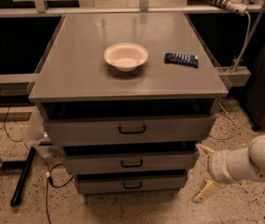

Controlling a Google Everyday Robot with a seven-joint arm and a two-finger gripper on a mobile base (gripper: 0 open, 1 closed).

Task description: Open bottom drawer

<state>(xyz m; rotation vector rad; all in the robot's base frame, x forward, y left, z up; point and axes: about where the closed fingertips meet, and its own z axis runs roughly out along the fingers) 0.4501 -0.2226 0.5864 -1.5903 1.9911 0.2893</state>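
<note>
Gripper: the gripper [203,171] hangs low at the right, just off the cabinet's right front corner, level with the two lower drawers and touching none of them.
Jaws: spread wide, one tan tip up and one down, and there's nothing between them.
Arm: the white arm [249,163] comes in from the right edge, its wrist pointing left toward the cabinet.
Floor: speckled floor [123,211] out front; a black bar [23,176] lies slanted at the left with thin cables beside it.
Bottom drawer: the bottom drawer [100,185] is lowest in the stack, left of the gripper and apart from it, its small black loop handle [132,185] at centre; a dark strip shows above its front.
Middle drawer: the mid-width drawer [100,163] is right above it, a little wider.
Top drawer: the widest drawer [86,130] carries the largest handle.
Counter: the grey counter [76,73] caps the cabinet.
Bowl: a pale bowl [126,56] stands upright near the counter's middle.
Dark object: a flat dark rectangle [181,59] lies to the bowl's right, apart from it.
</note>
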